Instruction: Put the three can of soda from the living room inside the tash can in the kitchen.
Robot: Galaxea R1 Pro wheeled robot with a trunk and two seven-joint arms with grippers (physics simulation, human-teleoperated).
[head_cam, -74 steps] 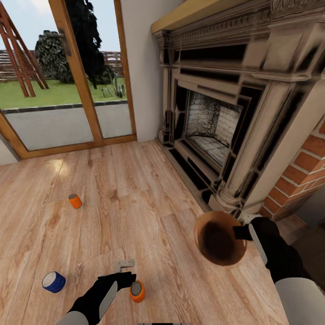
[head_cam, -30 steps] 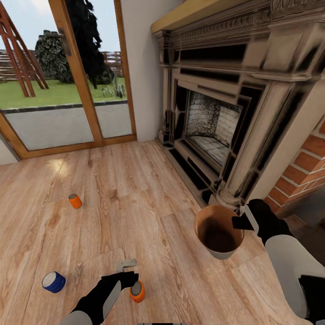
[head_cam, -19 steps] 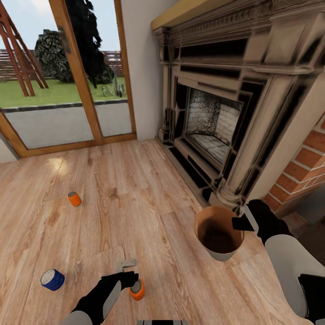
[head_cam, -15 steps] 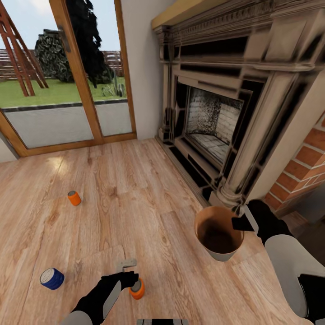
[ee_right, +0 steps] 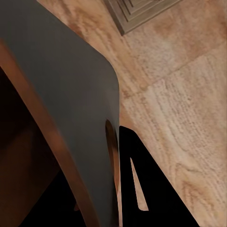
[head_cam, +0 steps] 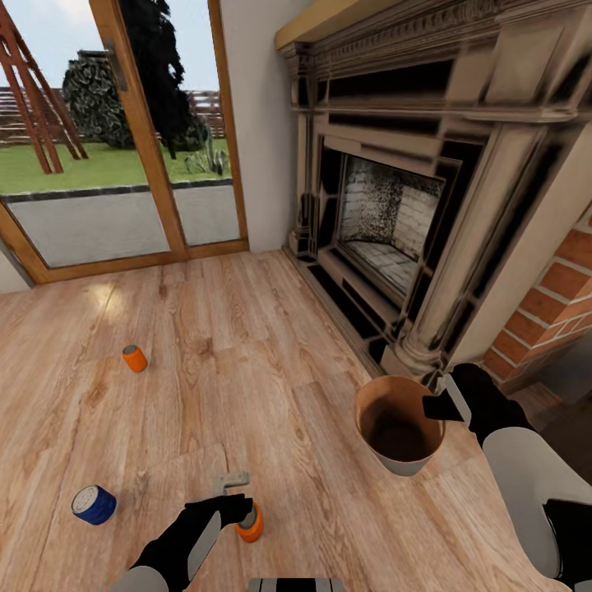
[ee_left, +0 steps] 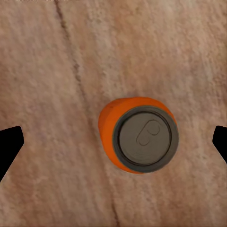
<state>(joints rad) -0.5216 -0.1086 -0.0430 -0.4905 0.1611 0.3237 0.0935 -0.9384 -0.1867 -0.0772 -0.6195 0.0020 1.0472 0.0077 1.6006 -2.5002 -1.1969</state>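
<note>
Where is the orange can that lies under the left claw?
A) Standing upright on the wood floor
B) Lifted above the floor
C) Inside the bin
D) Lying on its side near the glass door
A: the orange can shows its grey top, standing on the floor between the open left claw tips.

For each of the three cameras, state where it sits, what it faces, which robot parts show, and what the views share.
Head view: from the head, down over floor, fireplace, both arms, left gripper.
Left wrist view: straight down on an upright orange can, open fingertips either side.
Right wrist view: along a finger clamping the bin rim.
Shared: the can and bin also show from the head.
</note>
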